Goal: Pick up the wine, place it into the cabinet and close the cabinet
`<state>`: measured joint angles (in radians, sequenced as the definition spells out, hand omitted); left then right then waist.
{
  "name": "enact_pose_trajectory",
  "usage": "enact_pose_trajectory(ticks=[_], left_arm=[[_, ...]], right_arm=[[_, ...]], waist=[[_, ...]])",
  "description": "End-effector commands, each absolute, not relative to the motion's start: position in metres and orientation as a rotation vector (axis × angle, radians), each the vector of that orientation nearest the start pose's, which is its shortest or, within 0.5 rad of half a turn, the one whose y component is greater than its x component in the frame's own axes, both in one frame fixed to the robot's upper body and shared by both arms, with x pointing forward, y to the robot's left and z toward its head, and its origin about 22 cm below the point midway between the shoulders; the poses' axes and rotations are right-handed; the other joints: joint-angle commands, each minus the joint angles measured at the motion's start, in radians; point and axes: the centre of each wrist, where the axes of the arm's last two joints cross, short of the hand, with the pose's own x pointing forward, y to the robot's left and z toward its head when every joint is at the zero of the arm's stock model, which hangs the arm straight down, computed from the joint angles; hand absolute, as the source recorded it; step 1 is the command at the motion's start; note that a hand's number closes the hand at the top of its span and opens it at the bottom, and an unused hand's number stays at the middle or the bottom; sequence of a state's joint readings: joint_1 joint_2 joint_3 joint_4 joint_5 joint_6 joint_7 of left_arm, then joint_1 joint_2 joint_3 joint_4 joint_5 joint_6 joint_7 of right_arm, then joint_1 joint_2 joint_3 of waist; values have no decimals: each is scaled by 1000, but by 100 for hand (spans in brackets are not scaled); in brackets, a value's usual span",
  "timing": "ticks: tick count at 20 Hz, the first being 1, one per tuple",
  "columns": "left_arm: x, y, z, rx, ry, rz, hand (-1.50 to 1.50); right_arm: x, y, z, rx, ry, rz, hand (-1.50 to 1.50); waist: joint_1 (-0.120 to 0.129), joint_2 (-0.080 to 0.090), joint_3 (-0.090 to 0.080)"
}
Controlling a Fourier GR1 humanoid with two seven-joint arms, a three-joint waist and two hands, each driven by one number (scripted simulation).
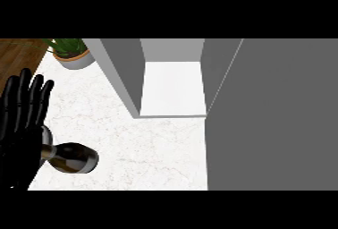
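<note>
Wine bottle (74, 158): we find it standing upright on the white marble tabletop (138, 147) at about 8 o'clock, dark body toward the centre, neck running under our left hand.
Left hand (23, 125): at 9 o'clock, fingers straight and spread, pointing to 12; the neck end touches it, yet nothing is curled round the bottle.
Right hand: we cannot see it.
Cabinet (168, 85): open at 12 o'clock, white floor bare, the door (274, 112) a grey slab filling the 3 o'clock side.
Potted plant (71, 53): at 11 o'clock, just beside the cabinet's left wall.
Step in hand: we judge the grasp not yet made.
Doing it well: we would wrap the fingers round the body rather than the thin neck, lift before swinging toward 12, and stay clear of the left wall.
</note>
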<state>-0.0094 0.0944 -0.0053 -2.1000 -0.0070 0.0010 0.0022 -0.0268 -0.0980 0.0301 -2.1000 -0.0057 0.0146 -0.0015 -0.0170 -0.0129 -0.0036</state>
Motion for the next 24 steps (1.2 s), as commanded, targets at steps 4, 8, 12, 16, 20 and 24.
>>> enact_pose_trajectory(ticks=[4, 8, 12, 16, 20, 24], left_arm=[[196, 216, 109, 345, -2071, 35, -150], [191, 206, 108, 174, -1933, 343, -150], [184, 166, 103, 152, -1924, 389, -150], [178, 153, 124, 169, -1951, 373, -150], [167, 118, 126, 144, -1945, 380, -150], [163, 120, 138, 173, -1952, 396, -150]], right_arm=[[180, -229, 137, 15, -2096, 129, -150], [177, -225, 124, 219, -1944, 251, -150], [161, -236, 137, 256, -1922, 257, -150], [144, -237, 154, 230, -1916, 278, -150], [146, -229, 168, 251, -1925, 243, -150], [137, -222, 166, 236, -1927, 251, -150]], waist=[[11, 9, 4], [16, 10, 2], [8, 11, 4], [13, 12, 4], [15, 12, 4], [15, 11, 4]])
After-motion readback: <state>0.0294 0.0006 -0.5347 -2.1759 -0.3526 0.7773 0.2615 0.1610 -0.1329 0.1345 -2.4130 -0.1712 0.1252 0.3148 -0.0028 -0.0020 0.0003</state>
